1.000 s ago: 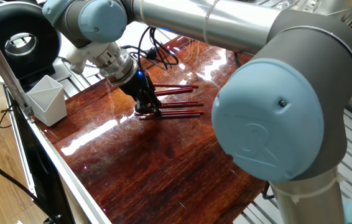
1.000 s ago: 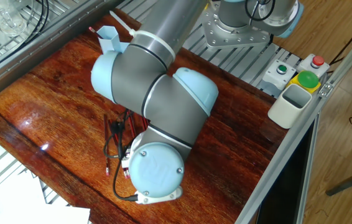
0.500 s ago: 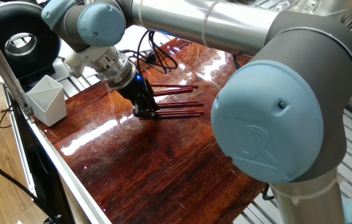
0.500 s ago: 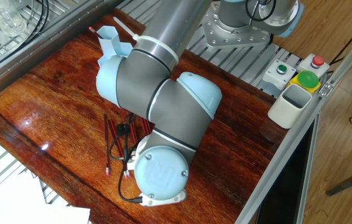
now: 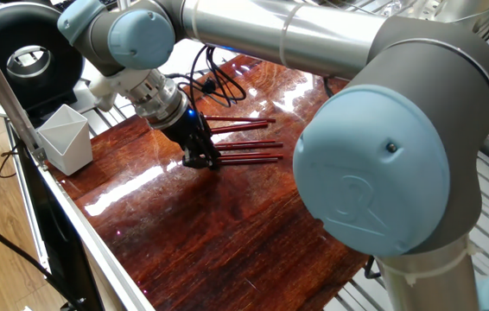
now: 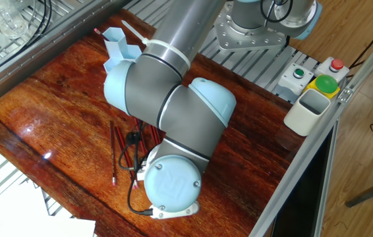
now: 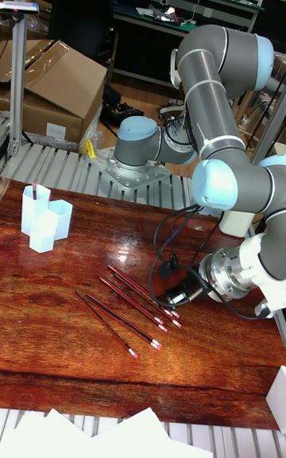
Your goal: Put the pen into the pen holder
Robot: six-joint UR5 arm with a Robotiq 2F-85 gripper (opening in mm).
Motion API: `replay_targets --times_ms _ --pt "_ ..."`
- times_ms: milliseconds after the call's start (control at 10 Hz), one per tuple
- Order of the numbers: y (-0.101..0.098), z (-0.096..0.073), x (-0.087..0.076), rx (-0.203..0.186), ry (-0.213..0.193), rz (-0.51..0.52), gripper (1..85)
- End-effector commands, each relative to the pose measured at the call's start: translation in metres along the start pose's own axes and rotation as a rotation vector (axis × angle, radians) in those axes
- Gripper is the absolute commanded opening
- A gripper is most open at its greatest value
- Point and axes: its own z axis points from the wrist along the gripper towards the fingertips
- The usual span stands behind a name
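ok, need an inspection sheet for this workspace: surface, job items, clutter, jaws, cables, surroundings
Surface: glossy dark red wooden table, strong glare.
Job's things: several red pens lying flat in a rough row mid-table; light blue pen holder upright at the far corner, a pen already standing in it.
Clutter: pale angular cup at the table edge; white paper sheets at the near edge.
Grippers: gripper low at the pens' ends; whether the jaws are open or shut cannot be told.
Cables: black cable looping from the wrist over the table.
Surroundings: button box, cardboard box, workbenches behind.
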Motion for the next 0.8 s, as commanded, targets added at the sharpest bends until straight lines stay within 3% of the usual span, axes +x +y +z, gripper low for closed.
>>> replay_targets --times_ms 0,200,700 --pt "0.006 -0.001 -0.003 -0.018 -0.01 0.004 33.0" --pt "0.013 -0.003 -0.005 -0.038 -0.013 0.015 33.0" --pt "0.021 -0.004 -0.004 -0.04 -0.009 0.028 32.7"
